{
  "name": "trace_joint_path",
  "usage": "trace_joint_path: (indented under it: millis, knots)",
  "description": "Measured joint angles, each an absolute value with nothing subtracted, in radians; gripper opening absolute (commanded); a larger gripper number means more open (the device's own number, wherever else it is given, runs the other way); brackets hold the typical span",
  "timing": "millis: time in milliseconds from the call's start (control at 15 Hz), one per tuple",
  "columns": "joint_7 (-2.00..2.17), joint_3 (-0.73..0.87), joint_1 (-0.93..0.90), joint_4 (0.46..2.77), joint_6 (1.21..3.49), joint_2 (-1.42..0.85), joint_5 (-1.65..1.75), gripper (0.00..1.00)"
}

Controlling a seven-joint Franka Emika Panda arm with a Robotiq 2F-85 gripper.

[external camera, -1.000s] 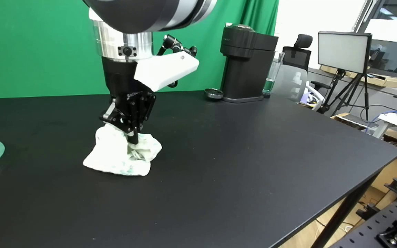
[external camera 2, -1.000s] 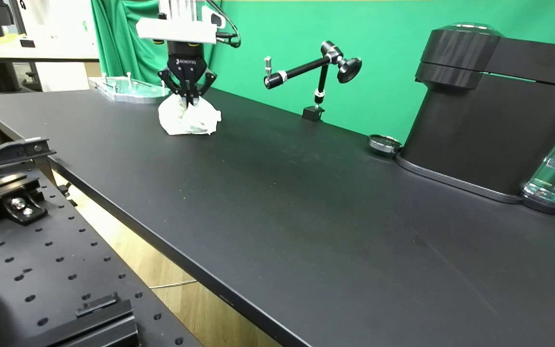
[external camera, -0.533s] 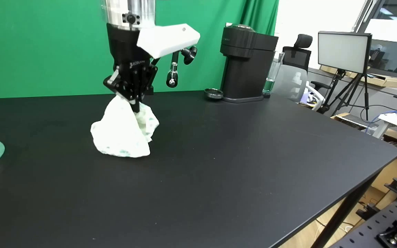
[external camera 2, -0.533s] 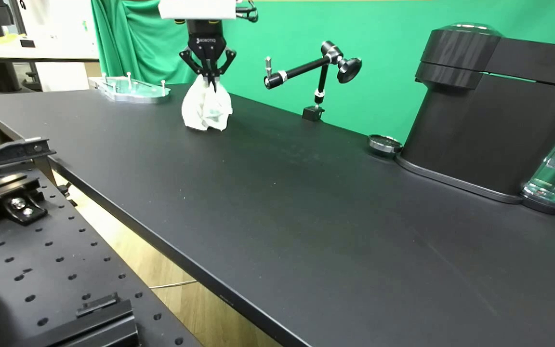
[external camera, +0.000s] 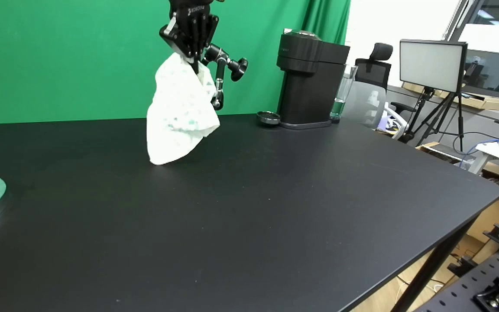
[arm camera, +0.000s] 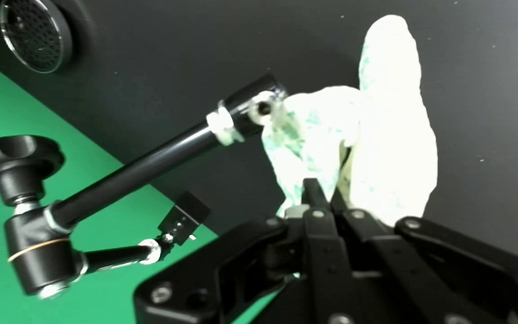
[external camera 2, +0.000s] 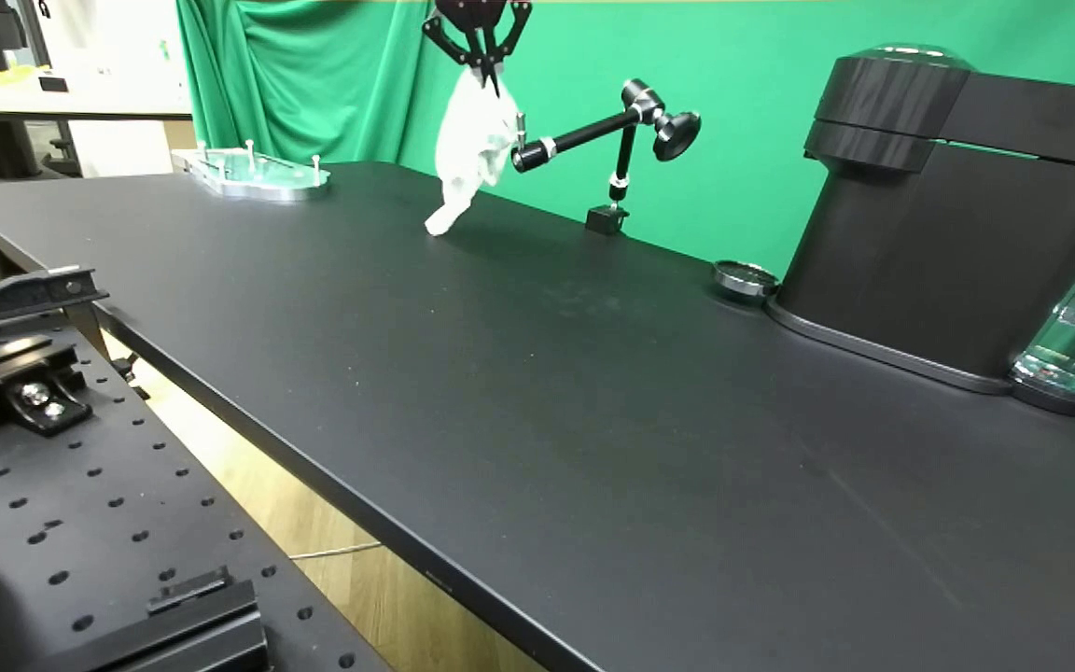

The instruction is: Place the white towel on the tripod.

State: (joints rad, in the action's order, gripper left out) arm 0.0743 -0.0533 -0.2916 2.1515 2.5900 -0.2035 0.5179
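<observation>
The white towel with faint green marks hangs bunched from my gripper in both exterior views (external camera: 180,108) (external camera 2: 472,140), and it fills the middle of the wrist view (arm camera: 394,148). My gripper (external camera: 195,65) is shut on its upper part; the fingertips also show in the wrist view (arm camera: 324,193). The towel's lower end appears off the table. A black jointed arm on a small block base (external camera 2: 584,135) stands at the green backdrop. Its free end with an upright pin is beside the towel in the wrist view (arm camera: 241,112); I cannot tell whether they touch.
A black coffee machine (external camera 2: 929,233) with a water tank stands along the backdrop, with a round metal dish (external camera 2: 745,280) beside it. A clear plate with posts (external camera 2: 262,177) lies at the table's far end. A tripod holding a screen (external camera: 438,115) stands beyond the table.
My gripper has risen with the towel from the table and moved toward the backdrop and the jointed arm. The towel has unfolded downward and hangs longer.
</observation>
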Motion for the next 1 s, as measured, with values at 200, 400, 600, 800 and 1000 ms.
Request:
trace_joint_path:
  millis: [200, 400, 600, 800, 1000]
  knots:
    - [0.121, -0.037, -0.272, 2.143, 2.571, -0.173, 0.589, 0.01]
    - [0.178, -0.031, -0.247, 2.145, 2.55, -0.148, 0.647, 0.01]
    - [0.228, -0.03, -0.22, 2.155, 2.521, -0.119, 0.672, 0.01]
    - [0.257, -0.031, -0.198, 2.177, 2.493, -0.085, 0.677, 0.01]
    - [0.276, -0.035, -0.186, 2.201, 2.472, -0.057, 0.68, 0.01]
